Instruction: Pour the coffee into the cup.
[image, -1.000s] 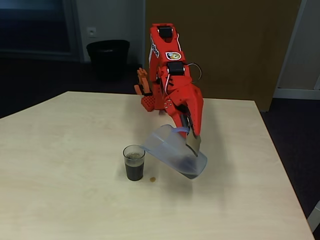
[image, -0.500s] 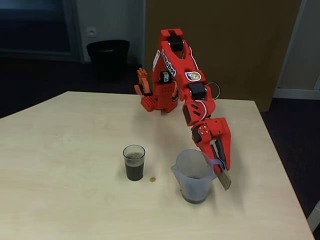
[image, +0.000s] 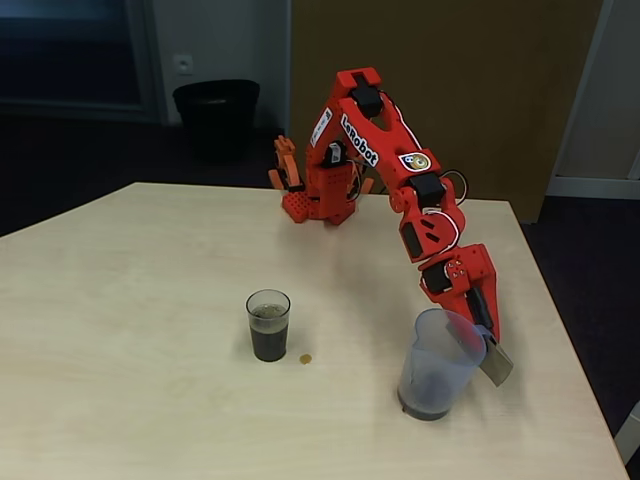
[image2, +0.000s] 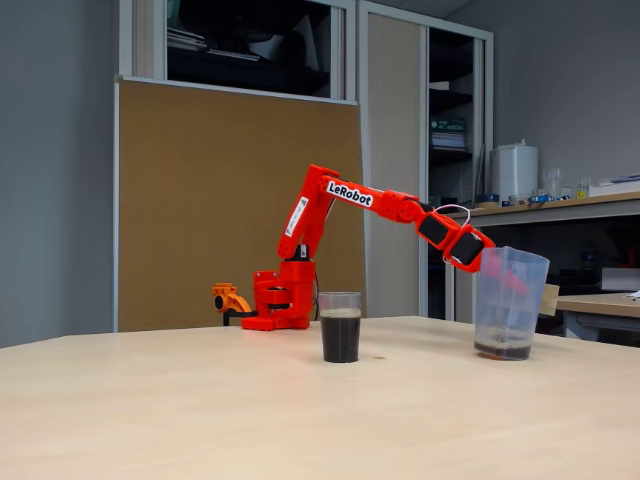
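I'm setting jug (image: 437, 365) down upright on bench (image: 150, 400), well right of cup (image: 268, 325); lowering level before letting go. Tool (image: 490, 345) clamping jug's handle tab. Cup standing mid-bench, mostly full of coffee (image2: 340, 338), dark, near black. Small drop (image: 306, 358) lying beside cup.

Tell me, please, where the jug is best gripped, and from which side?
Probably by the flat handle tab at the jug's rim, from the right in a fixed view. The end effector holds it there, and the jug is not yet upright on the table.
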